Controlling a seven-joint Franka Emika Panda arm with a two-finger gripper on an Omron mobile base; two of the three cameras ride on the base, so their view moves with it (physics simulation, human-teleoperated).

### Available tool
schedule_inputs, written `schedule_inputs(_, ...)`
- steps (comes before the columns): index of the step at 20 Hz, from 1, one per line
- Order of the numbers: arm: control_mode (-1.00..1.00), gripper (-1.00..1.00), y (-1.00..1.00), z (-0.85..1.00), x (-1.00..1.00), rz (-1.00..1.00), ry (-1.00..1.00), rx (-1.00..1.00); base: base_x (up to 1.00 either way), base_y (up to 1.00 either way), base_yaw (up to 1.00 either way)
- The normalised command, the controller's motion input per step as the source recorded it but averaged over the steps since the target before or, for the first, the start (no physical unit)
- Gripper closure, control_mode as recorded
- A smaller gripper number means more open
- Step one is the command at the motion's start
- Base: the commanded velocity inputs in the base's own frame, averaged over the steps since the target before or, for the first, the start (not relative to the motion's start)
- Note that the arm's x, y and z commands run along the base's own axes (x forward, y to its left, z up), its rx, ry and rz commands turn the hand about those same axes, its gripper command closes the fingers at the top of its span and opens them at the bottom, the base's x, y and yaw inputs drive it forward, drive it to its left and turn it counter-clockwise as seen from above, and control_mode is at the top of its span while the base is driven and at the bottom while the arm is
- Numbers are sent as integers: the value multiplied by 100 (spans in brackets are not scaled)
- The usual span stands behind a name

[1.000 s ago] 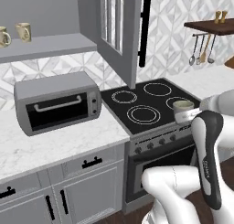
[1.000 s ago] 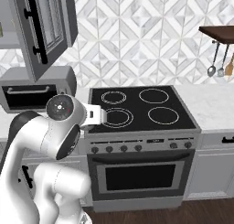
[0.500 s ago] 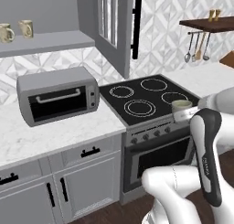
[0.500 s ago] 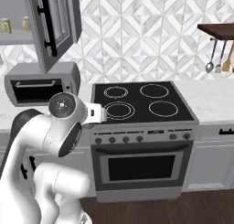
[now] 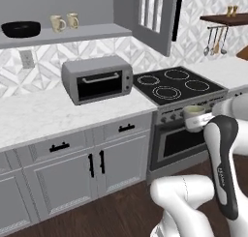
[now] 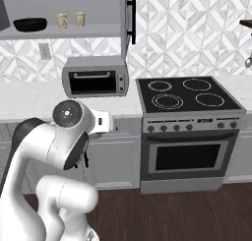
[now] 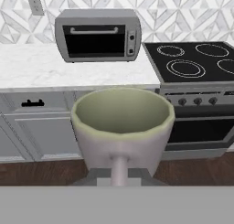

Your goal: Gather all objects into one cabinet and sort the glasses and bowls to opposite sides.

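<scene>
A white robot arm carries a grey-taupe mug [image 7: 122,129] with a lighter rim in a simulated kitchen, its gripper [image 7: 119,173] clamped tight on the mug's handle. In the hand view the mug stands upright and looms close to the camera, its handle running down to the fingers, which show in grey on both sides of it. The left base view shows the same mug [image 5: 194,117] held in the air in front of the stove's [image 5: 179,83] front edge, well below the shelf.

The grey upper cabinet's shelf [image 5: 77,35] carries the other pieces of the set. A wide, shallow black bowl [image 5: 21,28] sits toward the shelf's left end. Two pale cream-yellow mugs [image 5: 57,23] [image 5: 72,20] stand upright just beside each other nearer the middle, apart from the bowl. The shelf's right end is bare. The panelled cabinet door [image 5: 155,19], with its long black bar handle [image 5: 178,14], hangs open at the shelf's right end.

Below the shelf a grey toaster oven [image 5: 97,78] stands on the marble worktop [image 5: 43,115], near its right edge where it meets the black four-ring stove. The lower cabinets [image 5: 82,166] beneath the worktop are shut.
</scene>
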Motion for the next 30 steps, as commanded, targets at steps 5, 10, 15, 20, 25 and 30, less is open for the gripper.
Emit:
schedule_inputs(5, 100, 100, 0, 0, 0, 0, 0, 0, 6, 35, 0)
schedule_inputs(10, 100, 100, 0, 0, 0, 0, 0, 0, 0, 29, 0)
schedule_inputs(15, 100, 100, 0, 0, 0, 0, 0, 0, 5, 85, 0)
schedule_inputs(20, 100, 100, 0, 0, 0, 0, 0, 0, 6, 51, 3)
schedule_inputs(25, 100, 100, 0, 0, 0, 0, 0, 0, 35, 1, 1)
schedule_inputs(30, 100, 100, 0, 0, 0, 0, 0, 0, 68, 17, 8)
